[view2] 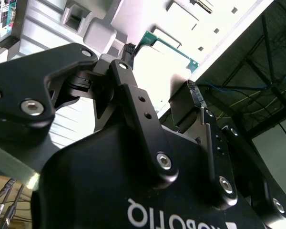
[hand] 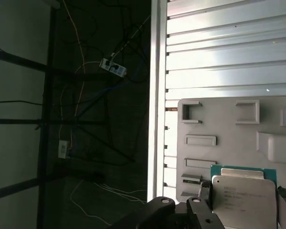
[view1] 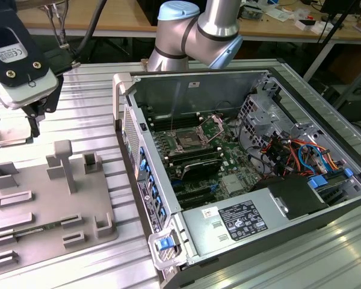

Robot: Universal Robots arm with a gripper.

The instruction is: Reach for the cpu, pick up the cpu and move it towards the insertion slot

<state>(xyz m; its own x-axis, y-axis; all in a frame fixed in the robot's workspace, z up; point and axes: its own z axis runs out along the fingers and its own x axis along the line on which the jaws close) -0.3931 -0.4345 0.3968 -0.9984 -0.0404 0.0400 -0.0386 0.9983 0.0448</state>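
Note:
The cpu [hand: 238, 191], a silvery square plate on a green rim, sits between my gripper's [hand: 244, 198] two dark fingers [hand: 205, 193] in the first wrist view, above the grey fixture [hand: 229, 129]. In the second wrist view its green edge [view2: 169, 45] spans the gap between the fingertips of the gripper [view2: 162, 67]. In the exterior view the gripper [view1: 35, 114] hangs at the far left, above the back of the fixture [view1: 42, 198]. The insertion slot [view1: 186, 142], a shiny-framed socket with its clamp plate raised, lies on the board inside the open computer case, near the exterior view's middle.
The case's raised side wall [view1: 132, 150] stands between the gripper and the socket. Drive cages and coloured cables [view1: 295, 153] fill the case's right part. A green memory stick [view1: 30, 230] lies in the fixture. The ribbed metal table's edge [hand: 157, 95] borders a dark drop.

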